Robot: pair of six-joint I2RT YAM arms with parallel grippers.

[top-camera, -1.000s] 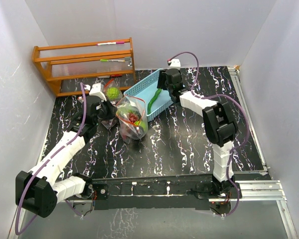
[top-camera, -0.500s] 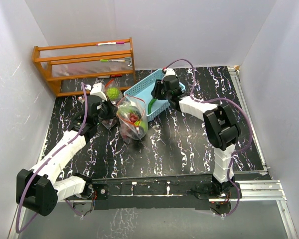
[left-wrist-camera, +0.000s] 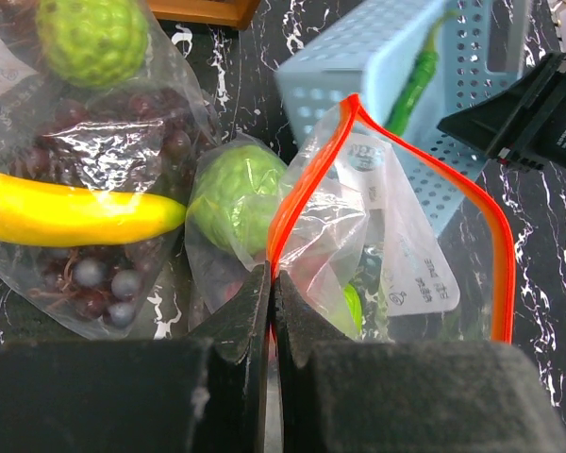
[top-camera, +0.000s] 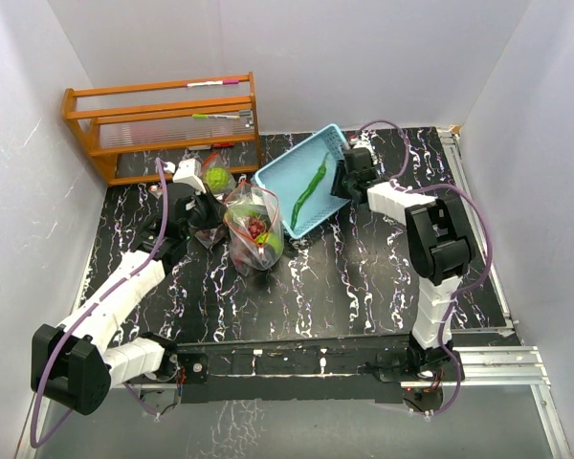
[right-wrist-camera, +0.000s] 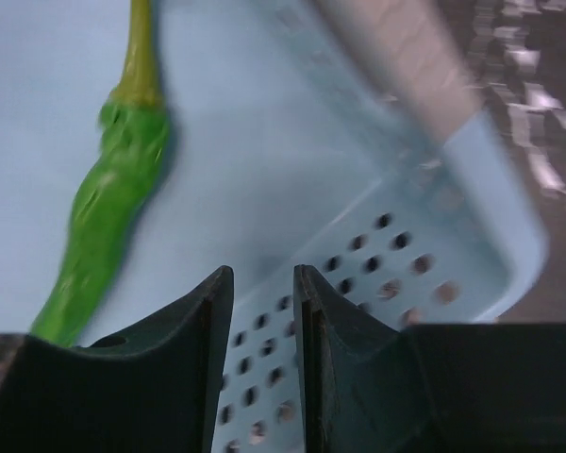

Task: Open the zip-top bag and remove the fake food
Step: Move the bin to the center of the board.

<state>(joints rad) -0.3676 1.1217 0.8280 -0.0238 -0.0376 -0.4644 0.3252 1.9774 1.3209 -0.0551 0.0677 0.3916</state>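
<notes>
A clear zip-top bag (top-camera: 253,229) with an orange rim (left-wrist-camera: 358,104) stands open on the black table. It holds a bumpy lime-green ball (left-wrist-camera: 241,193) and dark pieces. My left gripper (top-camera: 209,212) is shut on the bag's orange rim (left-wrist-camera: 272,274). A second clear bag (left-wrist-camera: 75,170) to its left holds a yellow banana (left-wrist-camera: 66,215), purple grapes (left-wrist-camera: 104,274) and a green ball (left-wrist-camera: 92,38). The long green vegetable (top-camera: 309,189) lies in the light-blue basket (top-camera: 285,180). My right gripper (top-camera: 342,180) grips the basket's perforated wall (right-wrist-camera: 264,274) and holds it tilted.
An orange wooden rack (top-camera: 163,120) stands at the back left against the wall. White walls close in the table on the left, back and right. The right arm's black gripper shows in the left wrist view (left-wrist-camera: 528,113) beside the basket (left-wrist-camera: 358,57).
The right gripper has moved right and pulled the basket with it, tipping it up. The green vegetable shifted inside it. The left gripper and the bag have not moved.
</notes>
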